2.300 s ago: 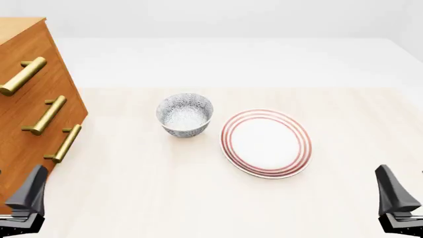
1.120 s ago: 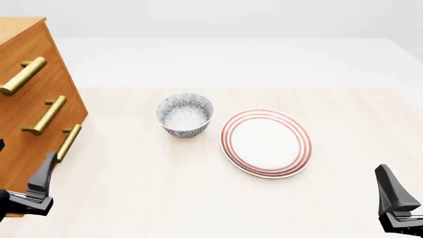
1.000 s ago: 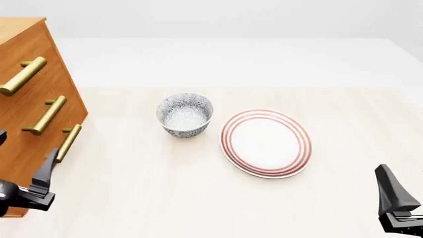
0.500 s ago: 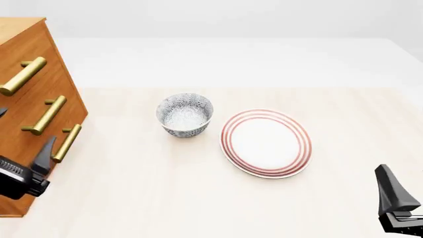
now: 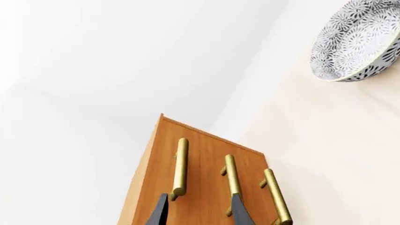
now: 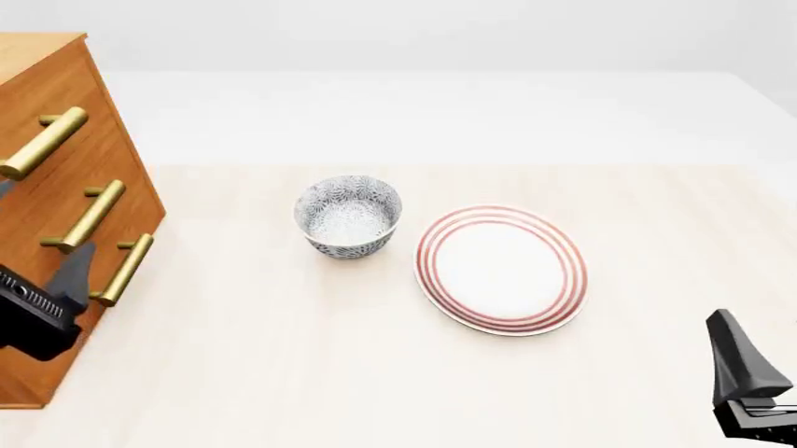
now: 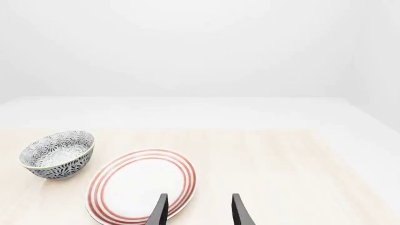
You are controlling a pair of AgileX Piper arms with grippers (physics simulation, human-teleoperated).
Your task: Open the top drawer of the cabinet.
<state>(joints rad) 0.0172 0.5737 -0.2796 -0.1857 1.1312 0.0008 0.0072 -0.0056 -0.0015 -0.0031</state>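
Plainly the approach is the step in hand: nothing is grasped yet. At the far left of the front view stands the cabinet [image 6: 62,215], its three brass handles stacked, and the top drawer [image 6: 56,103] looks shut, flush with the two below it. Its handle [image 6: 44,143] sits well above the left gripper [image 6: 44,299], which hangs in front of the lower part of the cabinet face, near the lowest handle. The left wrist view shows that gripper [image 5: 196,211] with its fingers parted and nothing between them, the gap falling between the end of the top handle [image 5: 180,166] and the middle one.

The next move, as I judge it, calls for raising and lining up the left gripper so the top bar lies between the fingers, then closing and pulling straight out from the cabinet face. Catching the middle handle instead is the likely slip.

Further right on the tabletop [image 6: 312,355] are a patterned bowl [image 6: 347,215] and a red-ringed plate [image 6: 502,269], close but apart. At the far right the right gripper [image 6: 748,392] hangs low at the frame edge; its own wrist view shows the fingers [image 7: 157,211] apart and empty, facing the plate.

Only the left wrist view shows the finger gap against the handles; only the front view shows the gripper's height on the cabinet.
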